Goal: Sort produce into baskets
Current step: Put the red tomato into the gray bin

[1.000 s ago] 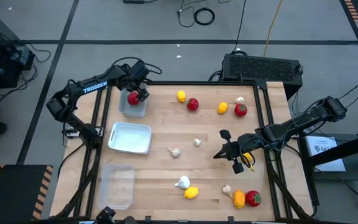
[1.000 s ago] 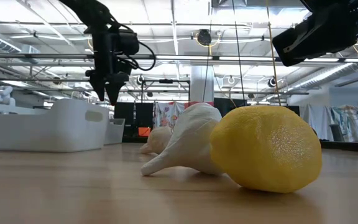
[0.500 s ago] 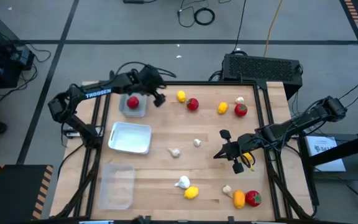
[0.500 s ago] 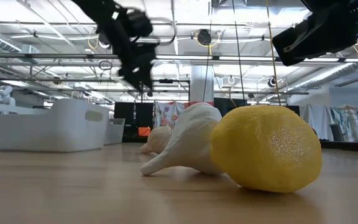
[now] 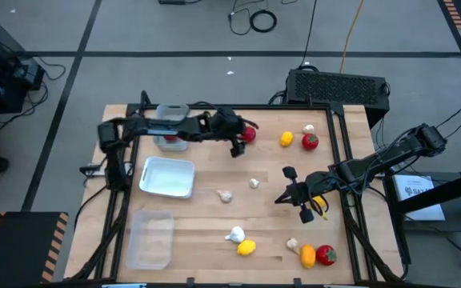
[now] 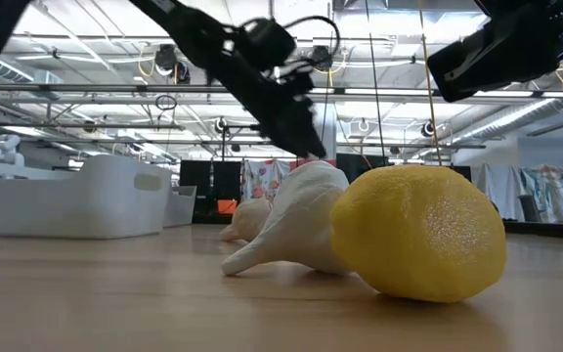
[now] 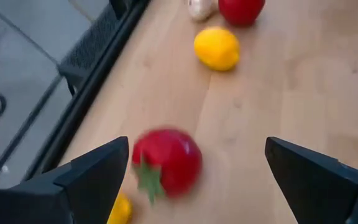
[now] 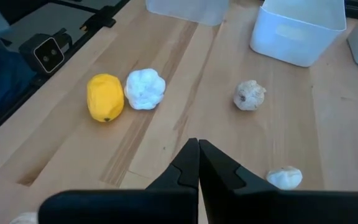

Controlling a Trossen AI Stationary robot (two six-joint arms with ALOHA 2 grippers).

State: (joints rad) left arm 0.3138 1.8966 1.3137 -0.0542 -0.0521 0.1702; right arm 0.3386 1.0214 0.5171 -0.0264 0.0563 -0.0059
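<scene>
My left gripper [image 5: 237, 146] is open above the table's far middle, its fingers on either side of a red fruit with a green top [image 7: 166, 162] without touching it; that fruit also shows in the high view [image 5: 249, 134]. Another red fruit [image 5: 169, 138] lies in the greyish tray [image 5: 173, 110]. The white tray [image 5: 167, 177] and the clear tray [image 5: 150, 238] stand along the left side. My right gripper [image 5: 294, 196] is shut and empty above the table's right middle; its closed fingertips show in the right wrist view [image 8: 197, 152].
Loose produce lies about: a yellow oval [image 5: 286, 138], a garlic bulb [image 5: 308, 128] and a red fruit [image 5: 310, 142] at the far right; garlic bulbs [image 5: 254, 183] [image 5: 225, 195] mid-table; a white bulb [image 5: 235, 234] and lemon [image 5: 246, 247] near the front; orange and red pieces [image 5: 317, 255] front right.
My left gripper has gone from above the greyish tray toward the table's right, to the red fruit at the far middle, and has tipped from pointing down to a slant. A red fruit stays in the greyish tray.
</scene>
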